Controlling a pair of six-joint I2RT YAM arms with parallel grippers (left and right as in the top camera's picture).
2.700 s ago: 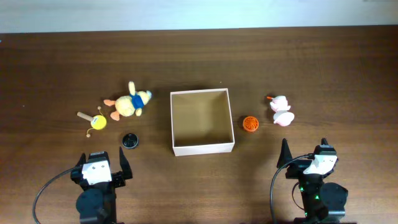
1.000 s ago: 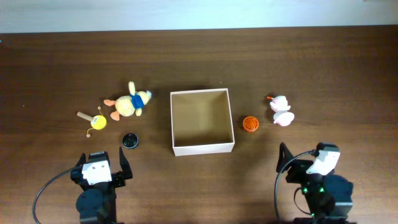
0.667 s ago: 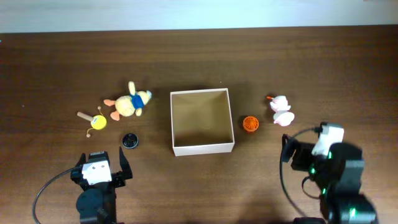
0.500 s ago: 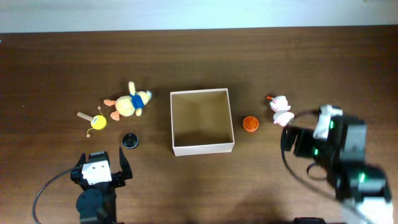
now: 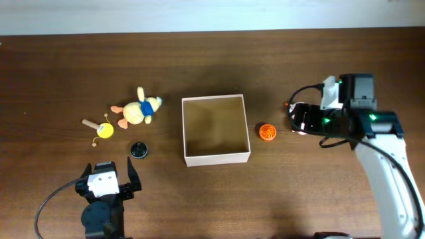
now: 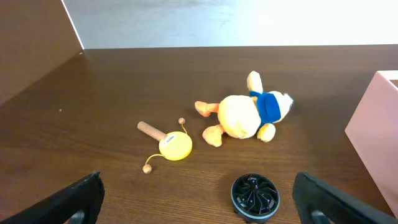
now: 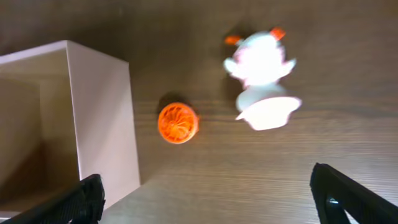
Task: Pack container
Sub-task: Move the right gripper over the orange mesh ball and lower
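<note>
Container (image 5: 217,158) at mid-table, both hands open.

From overhead we see the white-walled box on the brown table (image 5: 66,66), with an orange ball (image 5: 267,132) just beside its right wall. The right hand (image 5: 300,118) hangs over a white toy further right, covering most of it. To the left lie a plush duck (image 5: 139,111), a yellow rattle (image 5: 103,128) and a black disc (image 5: 138,151), and the left hand (image 5: 109,174) sits at the near edge. In the left wrist view we find that hand's fingers (image 6: 81,196) spread wide, with the duck, rattle and disc beyond them and the box wall at the right edge. In the right wrist view the fingers (image 7: 339,190) stand wide apart above the table. The white toy (image 7: 261,81) and the ball lie apart from them, and the box is on the left.
</note>
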